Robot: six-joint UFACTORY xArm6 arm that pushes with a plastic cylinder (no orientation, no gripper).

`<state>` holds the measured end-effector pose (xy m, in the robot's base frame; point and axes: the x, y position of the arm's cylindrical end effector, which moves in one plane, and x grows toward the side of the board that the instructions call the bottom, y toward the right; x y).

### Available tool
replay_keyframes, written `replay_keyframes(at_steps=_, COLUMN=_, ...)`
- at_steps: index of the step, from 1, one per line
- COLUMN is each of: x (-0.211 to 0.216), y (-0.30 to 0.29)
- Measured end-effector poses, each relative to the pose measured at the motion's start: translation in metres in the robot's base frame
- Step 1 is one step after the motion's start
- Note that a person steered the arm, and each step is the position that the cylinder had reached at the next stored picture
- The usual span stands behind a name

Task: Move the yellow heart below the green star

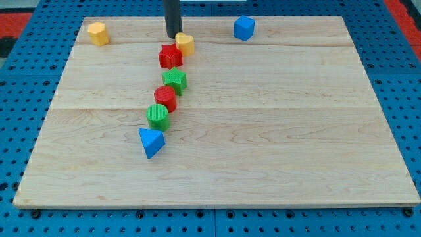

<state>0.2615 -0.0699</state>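
So my tip is sitting just left of the yellow heart, touching or nearly so, up at the far end of the tabletop. No end effector here, just a rod, so nothing opens or shuts. Heart's beside the red star, far of the green star. I'd swing it right around that line of blocks, then near, and nudge slowly so it doesn't spin off.

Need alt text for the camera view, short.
My tip touches the yellow heart near the wooden board's top, above a chain running down: red star, green star, red cylinder, green cylinder, blue pyramid.
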Motion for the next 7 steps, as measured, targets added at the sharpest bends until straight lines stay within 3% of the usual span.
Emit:
replay_keyframes(at_steps=2, x=0.035, y=0.085)
replay_keyframes(at_steps=3, x=0.068, y=0.074)
replay_keyframes(at_steps=4, x=0.027, y=0.104)
replay_keyframes(at_steps=5, x=0.014, y=0.070)
replay_keyframes(at_steps=7, x=0.121, y=0.052)
